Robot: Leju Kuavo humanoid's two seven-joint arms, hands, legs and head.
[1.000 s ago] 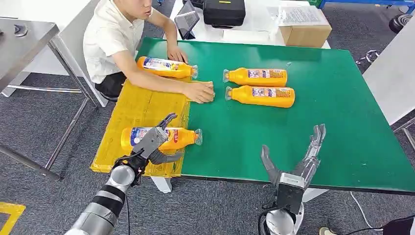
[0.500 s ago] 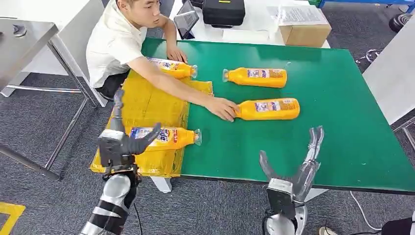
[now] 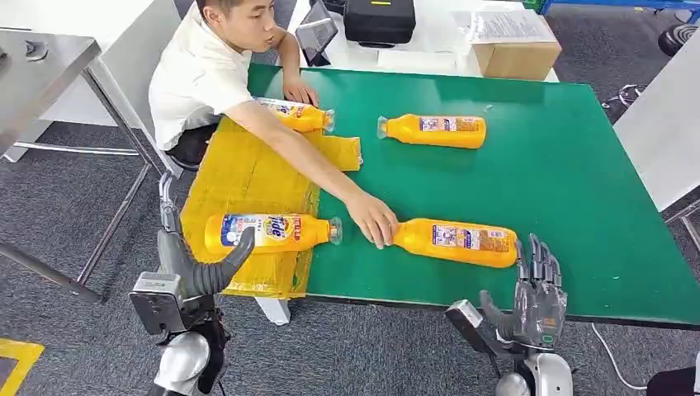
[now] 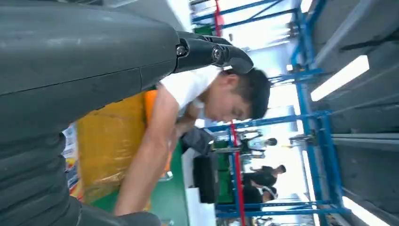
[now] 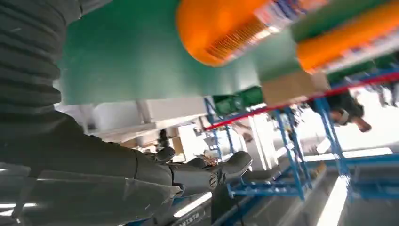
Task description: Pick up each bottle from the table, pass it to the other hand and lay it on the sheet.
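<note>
I see my left hand (image 3: 194, 268) empty, fingers spread, just beside the bottle (image 3: 272, 232) lying on the yellow sheet (image 3: 239, 177). My right hand (image 3: 532, 301) is open at the worktop (image 3: 578, 165) edge, just below a second bottle (image 3: 458, 242) touched by a person's hand (image 3: 373, 219).

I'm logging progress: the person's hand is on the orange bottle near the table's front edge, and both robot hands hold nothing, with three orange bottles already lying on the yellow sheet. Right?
Not quite: the head view shows two orange plastic bottles on the yellow sheet, the near one and the far one. The rest holds: the person's hand touches the front bottle, and the left hand and right hand hold nothing.
</note>
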